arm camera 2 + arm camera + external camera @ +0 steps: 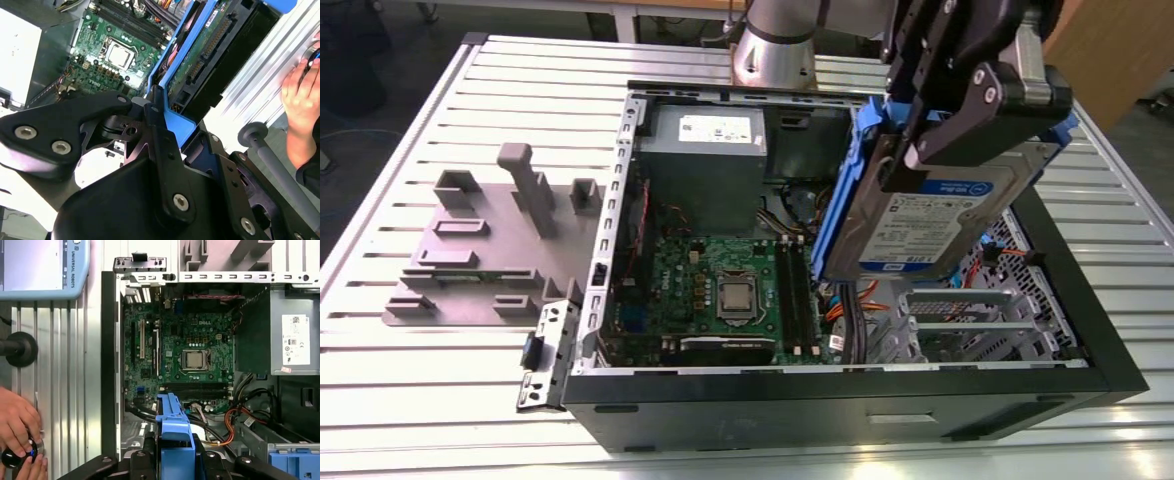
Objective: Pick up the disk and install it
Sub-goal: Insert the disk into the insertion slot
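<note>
Slatted metal table [440,400] fills the background and carries an open computer case [854,390]. Above that case the gripper [914,160] is clamped on the disk [921,230], its black fingers [954,125] pinching the upper end by the blue carrier frame [834,220]. The finger on the far face is hidden behind the drive, and the tool covers the disk's top edge. The disk stands on edge, its long axis running steeply down toward the middle of the case, with the label face turned away from the motherboard [720,290]. Whether its lower end touches anything inside the case is hard to make out. The second wrist view gives the drive's other face: green circuit board [200,55] and connector. The first wrist view sees the frame [174,430] end-on over the case. It also shows a person's hands [17,422] on a small black knob [11,457] just outside the case wall, partly cut off.
</note>
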You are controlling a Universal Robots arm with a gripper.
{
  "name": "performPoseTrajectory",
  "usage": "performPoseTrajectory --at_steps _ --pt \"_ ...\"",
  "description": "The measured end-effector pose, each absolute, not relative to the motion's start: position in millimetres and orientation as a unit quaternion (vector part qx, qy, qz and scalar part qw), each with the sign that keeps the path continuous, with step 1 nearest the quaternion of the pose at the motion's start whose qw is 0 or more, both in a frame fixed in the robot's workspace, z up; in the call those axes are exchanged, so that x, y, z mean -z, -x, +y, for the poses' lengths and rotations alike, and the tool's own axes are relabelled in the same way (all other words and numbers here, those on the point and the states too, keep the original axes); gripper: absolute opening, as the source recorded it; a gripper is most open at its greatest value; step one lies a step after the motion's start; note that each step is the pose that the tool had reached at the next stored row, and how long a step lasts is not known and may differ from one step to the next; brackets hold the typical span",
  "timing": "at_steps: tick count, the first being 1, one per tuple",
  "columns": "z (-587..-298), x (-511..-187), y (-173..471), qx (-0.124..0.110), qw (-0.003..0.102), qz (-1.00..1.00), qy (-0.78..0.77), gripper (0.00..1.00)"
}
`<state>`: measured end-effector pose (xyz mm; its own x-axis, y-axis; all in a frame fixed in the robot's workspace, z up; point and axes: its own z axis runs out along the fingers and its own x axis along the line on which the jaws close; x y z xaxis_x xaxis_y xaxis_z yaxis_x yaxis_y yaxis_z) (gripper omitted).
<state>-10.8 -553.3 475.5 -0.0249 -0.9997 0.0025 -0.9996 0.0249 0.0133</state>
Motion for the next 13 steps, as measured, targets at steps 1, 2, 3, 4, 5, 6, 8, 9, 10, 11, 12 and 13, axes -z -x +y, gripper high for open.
performPoseTrajectory --at_steps 1,2,3,4,5,6,8,9,10,11,12,13 --pt "-553.8 -475.1 9.1 0.004 0.005 -0.716 -0.698 0.36" --pt "-554.2 -474.7 7.3 0.004 0.005 -0.716 -0.698 0.36" --pt "-554.5 -474.4 5.6 0.004 0.005 -0.716 -0.698 0.36" --pt "-554.6 -474.2 3.6 0.004 0.006 -0.716 -0.698 0.36" --pt "-554.7 -473.8 1.6 0.004 0.006 -0.716 -0.698 0.36" --pt "-554.7 -473.4 -0.5 0.004 0.006 -0.716 -0.698 0.36" --pt "-554.8 -472.7 -4.0 0.004 0.006 -0.716 -0.698 0.36" --pt "-554.8 -472.3 -5.6 0.004 0.006 -0.716 -0.698 0.36" --pt "-554.9 -471.9 -7.0 0.004 0.006 -0.716 -0.698 0.36" --pt "-554.9 -471.6 -8.2 0.004 0.006 -0.716 -0.698 0.36" --pt "-554.8 -471.2 -9.2 0.004 0.006 -0.716 -0.698 0.36" --pt "-554.9 -471.2 -9.4 0.004 0.006 -0.716 -0.698 0.36"
